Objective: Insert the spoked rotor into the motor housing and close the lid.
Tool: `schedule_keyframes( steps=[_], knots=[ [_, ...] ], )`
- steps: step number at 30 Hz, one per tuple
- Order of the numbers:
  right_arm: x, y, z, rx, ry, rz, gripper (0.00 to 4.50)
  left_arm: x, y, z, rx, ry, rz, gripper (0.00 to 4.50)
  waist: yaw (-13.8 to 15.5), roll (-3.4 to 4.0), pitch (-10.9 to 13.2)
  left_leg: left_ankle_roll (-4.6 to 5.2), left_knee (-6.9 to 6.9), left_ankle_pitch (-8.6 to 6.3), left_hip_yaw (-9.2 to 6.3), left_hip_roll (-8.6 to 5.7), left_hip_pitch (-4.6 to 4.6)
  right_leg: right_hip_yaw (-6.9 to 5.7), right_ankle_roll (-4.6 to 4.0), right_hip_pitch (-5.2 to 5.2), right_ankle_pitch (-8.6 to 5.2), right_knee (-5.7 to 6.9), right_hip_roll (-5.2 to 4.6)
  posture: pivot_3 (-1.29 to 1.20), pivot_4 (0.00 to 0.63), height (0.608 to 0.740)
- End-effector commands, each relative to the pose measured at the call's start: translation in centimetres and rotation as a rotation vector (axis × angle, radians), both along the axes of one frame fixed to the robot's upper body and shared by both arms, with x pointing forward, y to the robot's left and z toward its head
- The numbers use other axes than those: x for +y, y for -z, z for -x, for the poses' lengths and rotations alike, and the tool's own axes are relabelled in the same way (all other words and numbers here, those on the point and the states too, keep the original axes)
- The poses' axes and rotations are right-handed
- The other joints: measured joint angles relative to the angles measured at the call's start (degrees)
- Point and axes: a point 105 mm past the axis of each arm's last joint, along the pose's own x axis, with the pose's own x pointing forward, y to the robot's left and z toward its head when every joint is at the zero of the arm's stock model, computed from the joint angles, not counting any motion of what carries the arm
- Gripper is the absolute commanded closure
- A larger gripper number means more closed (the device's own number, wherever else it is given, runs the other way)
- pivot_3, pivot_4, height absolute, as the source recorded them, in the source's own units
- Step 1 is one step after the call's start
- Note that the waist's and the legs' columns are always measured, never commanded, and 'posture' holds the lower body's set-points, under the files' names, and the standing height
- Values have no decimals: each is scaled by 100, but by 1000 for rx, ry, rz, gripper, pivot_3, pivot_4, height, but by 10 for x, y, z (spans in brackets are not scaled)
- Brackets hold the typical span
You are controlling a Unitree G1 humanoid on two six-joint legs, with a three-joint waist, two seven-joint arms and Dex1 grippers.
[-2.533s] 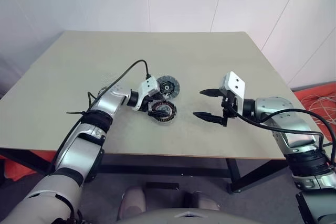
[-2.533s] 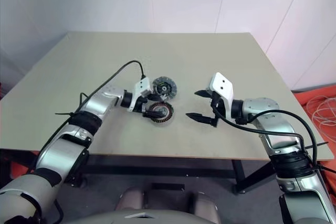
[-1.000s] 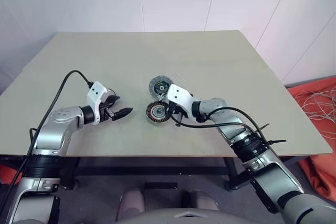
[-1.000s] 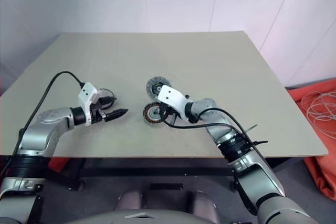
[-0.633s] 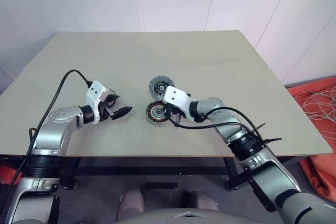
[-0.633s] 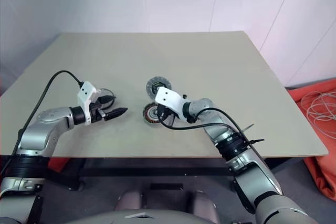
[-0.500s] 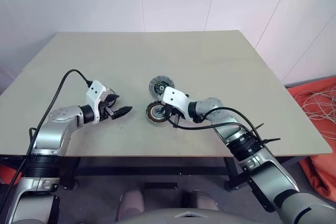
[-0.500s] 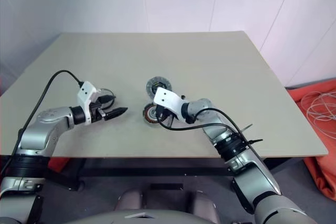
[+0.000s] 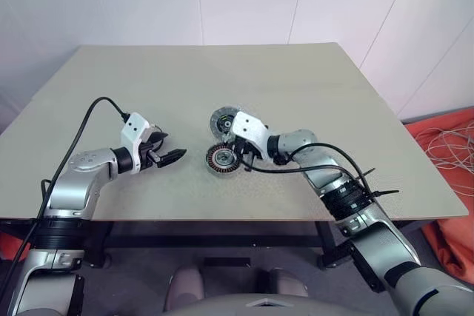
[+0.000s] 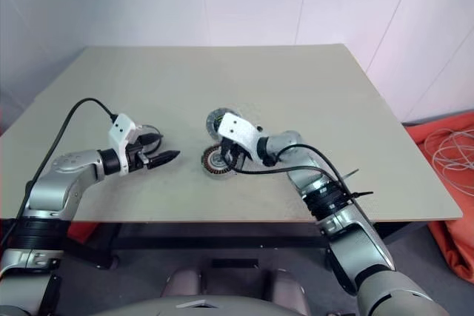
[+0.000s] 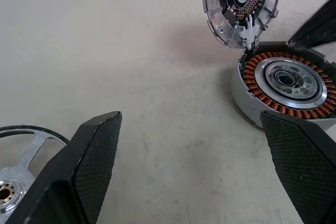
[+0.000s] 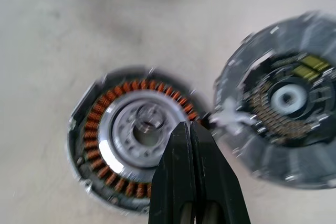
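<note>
The motor housing [image 9: 221, 158] sits open near the table's middle, its copper windings [image 12: 113, 103] ringing a silvery centre. The lid [image 9: 224, 120] stands just behind it, tilted, with one edge tab meeting the housing's rim [image 11: 247, 35]. My right gripper [image 12: 190, 129] is shut with nothing in it, hovering just above the housing's right rim. Further left, my left gripper [image 9: 174, 157] stands open and empty, pointing at the housing from a short way off. The spoked rotor [image 11: 37, 148] lies flat on the table beside the left fingers.
The beige table [image 9: 296, 86] has bare room behind and to the right of the parts. A black cable [image 9: 96, 109] loops from my left wrist. Orange cloth and wires [image 9: 444, 138] lie on the floor right of the table.
My right gripper, now shut, has come down above the housing. The left arm has moved aside; the housing, lid and rotor have stayed put.
</note>
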Motion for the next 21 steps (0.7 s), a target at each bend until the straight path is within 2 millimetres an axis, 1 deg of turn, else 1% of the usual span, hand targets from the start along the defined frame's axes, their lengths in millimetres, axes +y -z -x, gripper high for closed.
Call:
schedule_keyframes(
  steps=[1,3,10,13,17,21],
  knots=[
    [16,-22,2,-60,-45,-50,4483,1,-15,-5,-57,4,-12,0,-1,0,0,0,0,0,0,0,0,0,-3,0,2,0,1,0,0,740],
    [23,-21,3,-60,-59,-50,4483,1,-15,-6,-58,4,-11,0,-2,0,0,0,0,0,0,0,-2,0,-24,-1,14,0,1,0,0,740],
    [43,-20,3,-94,-110,-1,4483,-2,-14,-7,-57,7,-10,0,-12,0,0,-3,0,2,0,1,0,0,-24,-1,14,0,1,0,0,740],
    [48,-20,2,-102,-122,23,4483,-3,-15,-7,-57,8,-10,0,-12,0,0,-4,0,2,-1,0,-1,0,-24,-1,14,1,1,0,0,740],
    [45,-8,1,-93,-136,114,4483,-4,-14,-7,-56,11,-9,0,-11,0,0,-3,0,2,-1,0,-2,1,-26,-1,15,0,0,0,0,740],
    [39,-1,2,-59,-132,151,4483,-5,-14,-7,-56,12,-8,0,-15,-1,0,-3,-1,2,-2,0,-3,0,-27,-2,16,0,1,0,0,740]
  ],
)
